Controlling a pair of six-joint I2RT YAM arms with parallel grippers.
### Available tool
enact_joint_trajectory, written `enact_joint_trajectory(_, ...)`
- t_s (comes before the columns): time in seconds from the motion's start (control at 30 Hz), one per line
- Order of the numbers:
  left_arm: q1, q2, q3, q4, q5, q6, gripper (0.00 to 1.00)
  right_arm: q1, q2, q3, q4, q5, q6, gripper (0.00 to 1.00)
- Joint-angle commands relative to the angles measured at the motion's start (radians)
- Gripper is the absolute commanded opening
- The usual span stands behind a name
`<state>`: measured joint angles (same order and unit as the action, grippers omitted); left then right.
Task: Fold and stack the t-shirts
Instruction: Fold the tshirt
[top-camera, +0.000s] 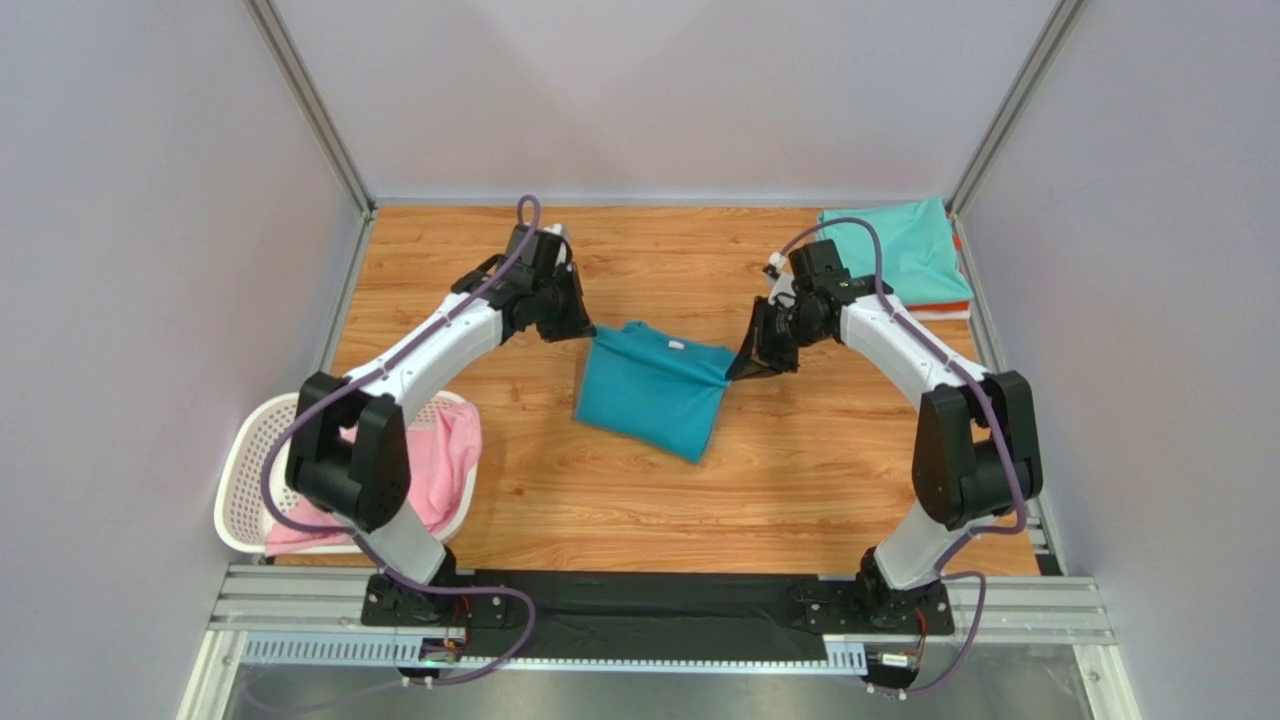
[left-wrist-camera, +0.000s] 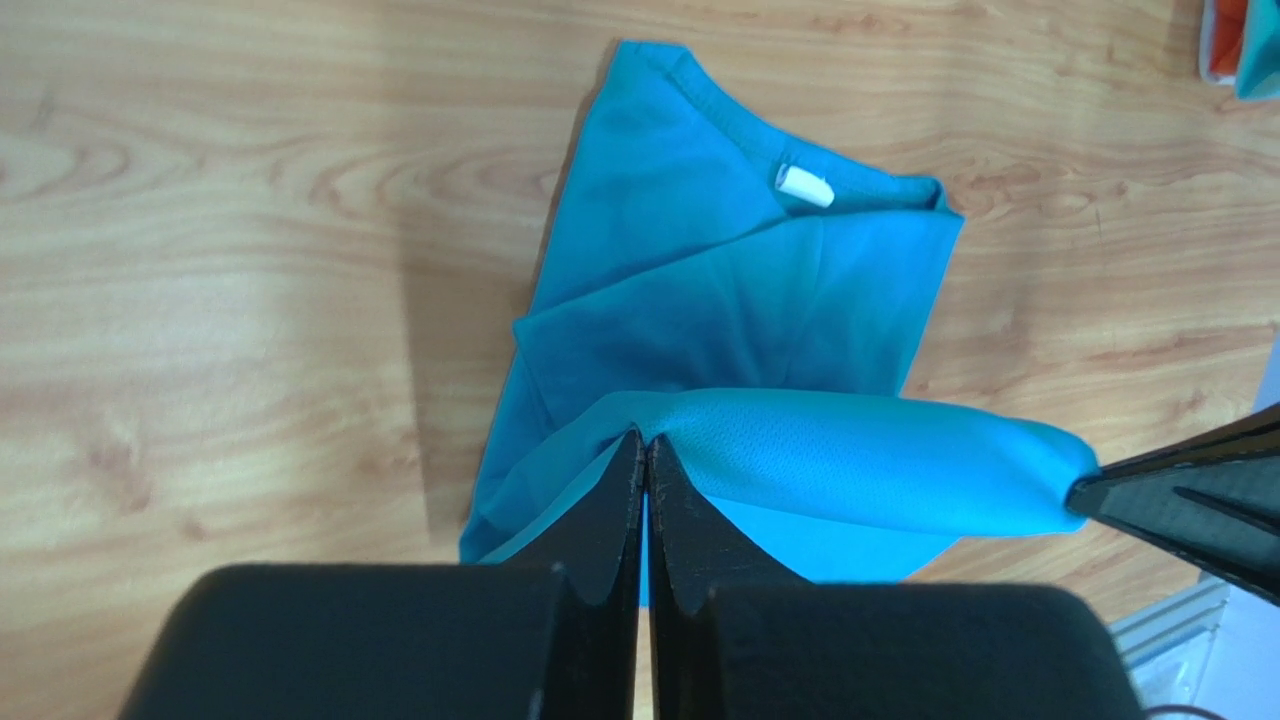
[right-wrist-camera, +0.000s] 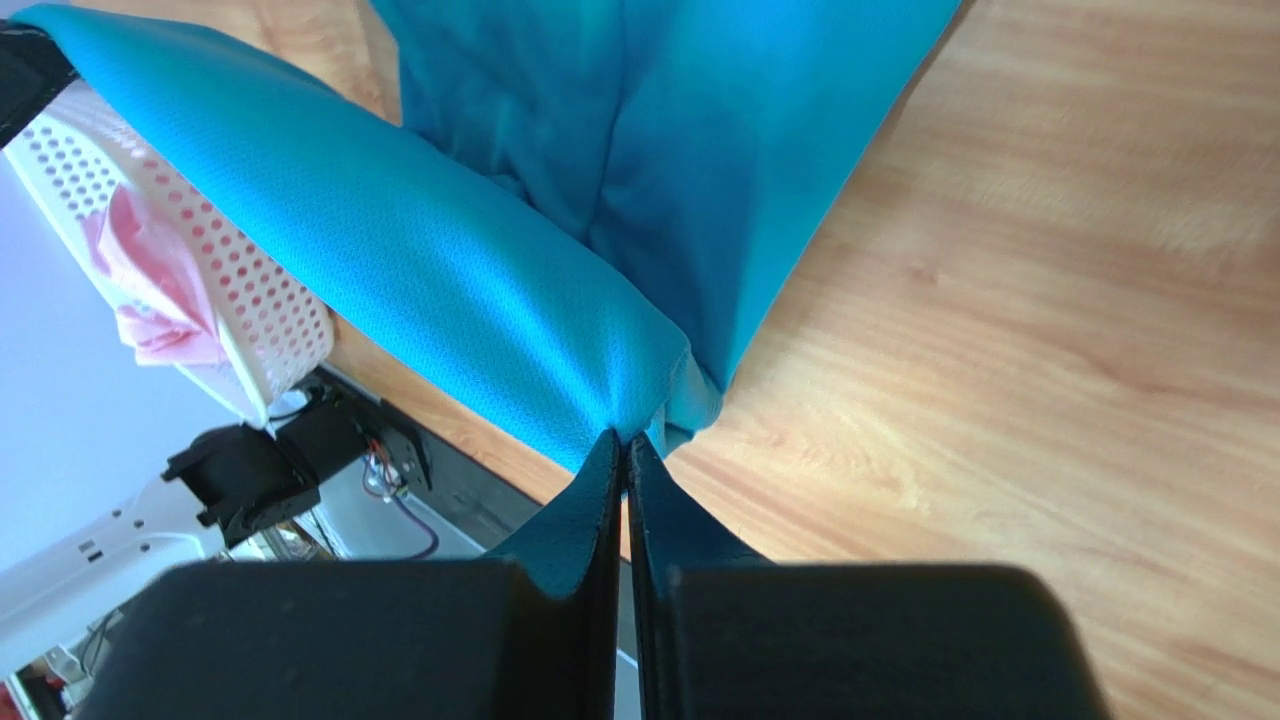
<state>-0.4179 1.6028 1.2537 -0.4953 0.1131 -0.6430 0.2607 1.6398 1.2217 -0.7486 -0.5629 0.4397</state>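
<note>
A deep teal t-shirt (top-camera: 655, 390) lies partly folded in the middle of the table. My left gripper (top-camera: 583, 333) is shut on the left end of its hem and my right gripper (top-camera: 736, 371) is shut on the right end. The edge between them is lifted and stretched (left-wrist-camera: 872, 458). In the left wrist view the collar with a white tag (left-wrist-camera: 804, 185) lies flat below. The right wrist view shows the same raised cloth (right-wrist-camera: 451, 270). A mint green t-shirt (top-camera: 906, 251) lies folded at the far right corner on an orange one (top-camera: 944, 311). A pink t-shirt (top-camera: 436, 458) sits in the basket.
A white lattice basket (top-camera: 256, 450) stands at the near left edge of the table, also seen in the right wrist view (right-wrist-camera: 226, 270). Grey walls close the table on three sides. A black rail (top-camera: 661, 600) runs along the near edge.
</note>
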Motion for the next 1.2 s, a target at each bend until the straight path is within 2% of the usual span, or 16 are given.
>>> enact_joint_trajectory(0.0,0.021,0.089,0.091,0.037,0.028,0.046,0.00,-0.020,0.064,0.061,0.025,0.052,0.002,0.00)
enact_joint_trajectory(0.23,0.025,0.296,0.265,0.024,0.082,0.057,0.00,-0.026,0.173,0.122,0.074,0.135,0.050,0.00)
enact_joint_trajectory(0.47,0.030,0.411,0.360,0.009,0.125,0.063,0.00,-0.028,0.255,0.171,0.086,0.196,0.068,0.01)
enact_joint_trajectory(0.5,0.030,0.422,0.369,0.006,0.125,0.062,0.00,-0.029,0.264,0.180,0.084,0.199,0.064,0.04)
enact_joint_trajectory(0.57,0.037,0.447,0.395,-0.002,0.128,0.057,0.14,-0.034,0.287,0.219,0.086,0.207,0.054,0.15)
enact_joint_trajectory(0.6,0.041,0.453,0.404,-0.005,0.129,0.052,0.20,-0.038,0.291,0.231,0.083,0.204,0.053,0.30)
enact_joint_trajectory(0.63,0.044,0.460,0.423,-0.014,0.134,0.051,0.33,-0.040,0.293,0.255,0.080,0.199,0.053,0.40)
enact_joint_trajectory(0.67,0.048,0.462,0.431,-0.018,0.148,0.051,0.40,-0.041,0.288,0.266,0.078,0.201,0.053,0.52)
enact_joint_trajectory(0.7,0.048,0.459,0.437,-0.023,0.157,0.058,0.47,-0.040,0.279,0.272,0.072,0.202,0.051,1.00)
enact_joint_trajectory(0.73,0.048,0.444,0.443,-0.035,0.172,0.062,0.62,-0.040,0.269,0.275,0.071,0.202,0.048,1.00)
enact_joint_trajectory(0.8,0.048,0.416,0.431,-0.034,0.171,0.063,0.80,-0.041,0.223,0.265,0.071,0.195,0.053,1.00)
enact_joint_trajectory(0.83,0.048,0.381,0.412,-0.032,0.168,0.063,0.95,-0.037,0.203,0.254,0.074,0.190,0.053,1.00)
enact_joint_trajectory(0.87,0.048,0.361,0.399,-0.032,0.162,0.062,1.00,-0.037,0.165,0.228,0.072,0.186,0.048,1.00)
enact_joint_trajectory(1.03,0.042,0.228,0.285,0.000,0.175,0.052,1.00,0.011,0.062,0.124,0.115,0.135,0.050,1.00)
enact_joint_trajectory(1.17,0.022,0.194,0.228,0.052,0.235,0.040,1.00,0.063,0.044,0.079,0.181,0.092,0.070,1.00)
